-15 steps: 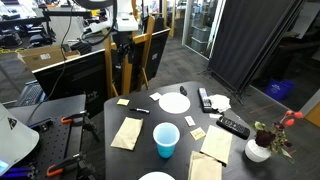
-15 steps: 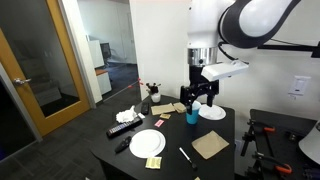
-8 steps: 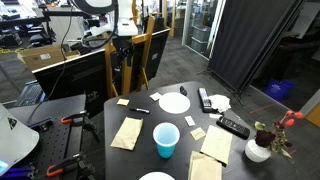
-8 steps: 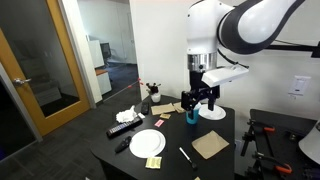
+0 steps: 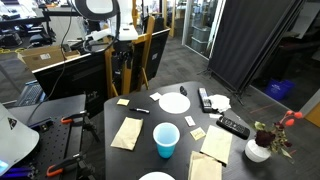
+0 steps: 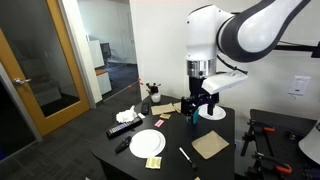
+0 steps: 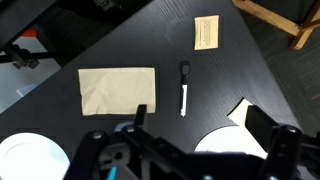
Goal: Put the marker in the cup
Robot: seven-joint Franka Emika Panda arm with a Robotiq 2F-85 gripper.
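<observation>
1. In the wrist view the gripper [image 7: 200, 122] comes in from 6 o'clock. Its jaws are spread wide with nothing between them.
2. In an exterior view the gripper [image 6: 197, 106] hangs above the dark table [image 6: 230, 150], touching nothing.
3. The marker [image 7: 184, 89] lies flat on the table [image 7: 120, 40] at 12 o'clock from the gripper. It points along the 12-to-6 line of the wrist view, black end at 12 and white end at 6.
4. A tan napkin [image 7: 117, 91] lies at 9 o'clock from the marker, near it but apart.
5. A small note [image 7: 207, 31] sits at 1 o'clock from the marker.
6. White plates show at the lower edge of the wrist view, one [image 7: 25, 160] at 8 o'clock from the gripper and one [image 7: 225, 143] under it.
7. In an exterior view the cup [image 5: 166, 138] stands upright, mouth open.
8. There the marker [image 5: 139, 110] lies at 10 o'clock from the cup, apart from it.
9. A plate [image 5: 174, 102] lies at 12 o'clock from the cup, and a napkin [image 5: 127, 132] at 9 o'clock.
10. In an exterior view the cup [image 6: 191, 118] shows just below the gripper, and the marker [image 6: 184, 154] lies at 6 o'clock from it.
</observation>
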